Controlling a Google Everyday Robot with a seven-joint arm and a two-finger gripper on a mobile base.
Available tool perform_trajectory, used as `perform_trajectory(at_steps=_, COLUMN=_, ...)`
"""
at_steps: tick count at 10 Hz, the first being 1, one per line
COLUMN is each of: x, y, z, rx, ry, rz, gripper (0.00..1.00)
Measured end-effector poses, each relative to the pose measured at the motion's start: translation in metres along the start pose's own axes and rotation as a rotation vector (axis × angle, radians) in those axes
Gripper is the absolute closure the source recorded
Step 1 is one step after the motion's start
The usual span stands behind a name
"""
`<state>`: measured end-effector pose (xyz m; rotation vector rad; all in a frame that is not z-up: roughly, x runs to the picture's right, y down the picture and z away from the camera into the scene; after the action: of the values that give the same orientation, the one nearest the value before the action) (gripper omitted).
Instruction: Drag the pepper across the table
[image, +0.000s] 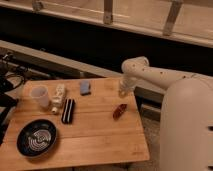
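one pepper (119, 111) diagonal, below pincer (122, 92)

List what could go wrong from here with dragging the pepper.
1. The gripper sits above and behind the pepper, apparently not on it; coming down off-centre could roll or flick the slender pepper instead of dragging it.
2. The pepper lies near the right edge of the table; a push that way might send it off.
3. A leftward drag could run it into the black striped block.
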<state>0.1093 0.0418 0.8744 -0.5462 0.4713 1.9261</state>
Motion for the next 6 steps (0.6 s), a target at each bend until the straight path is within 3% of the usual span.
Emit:
perform_trajectory(at_steps=2, x=-0.005, y=-0.013, z=-0.002, rx=0.000, ry=-0.005, rz=0.011, gripper=1.00)
perform_trajectory(at_steps=6, x=-0.015, y=-0.017, z=-0.002, rx=-0.008, ry=-0.013, rz=0.026, gripper=1.00)
